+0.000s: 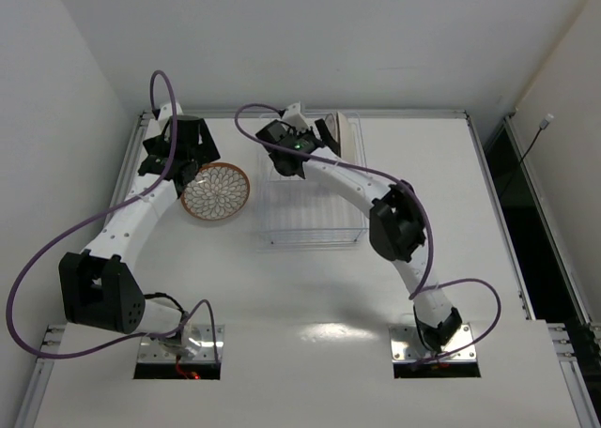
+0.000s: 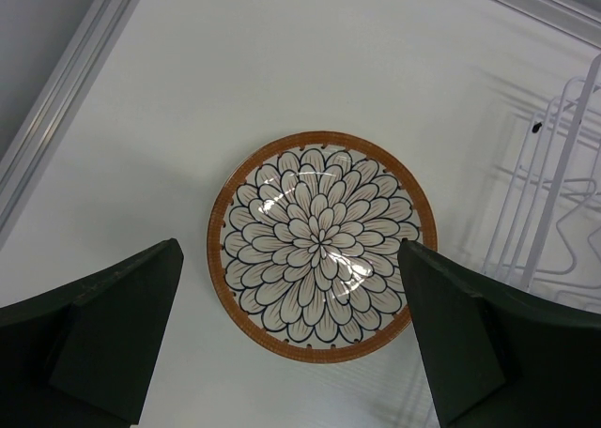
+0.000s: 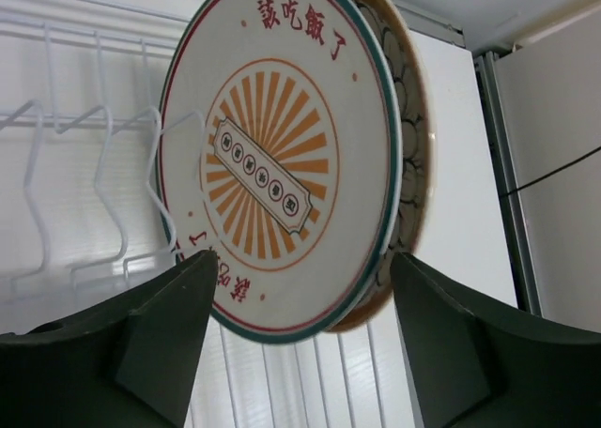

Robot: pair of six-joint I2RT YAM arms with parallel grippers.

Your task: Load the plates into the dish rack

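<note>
Toward the worktop's (image 1: 451, 221) far edge, the rack (image 1: 310, 217) holds the sunburst plate (image 3: 272, 156) and a brown plate (image 3: 410, 118) upright. My right fingers (image 3: 141, 343) are parted either side, gripping nothing, I think. The last plate (image 2: 321, 246) lies flat left of the rack under my wide left fingers (image 2: 103, 334); I judge a rim grasp comes next.

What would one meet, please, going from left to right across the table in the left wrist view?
Metal edge rail → brown-rimmed plate → wire dish rack.
</note>
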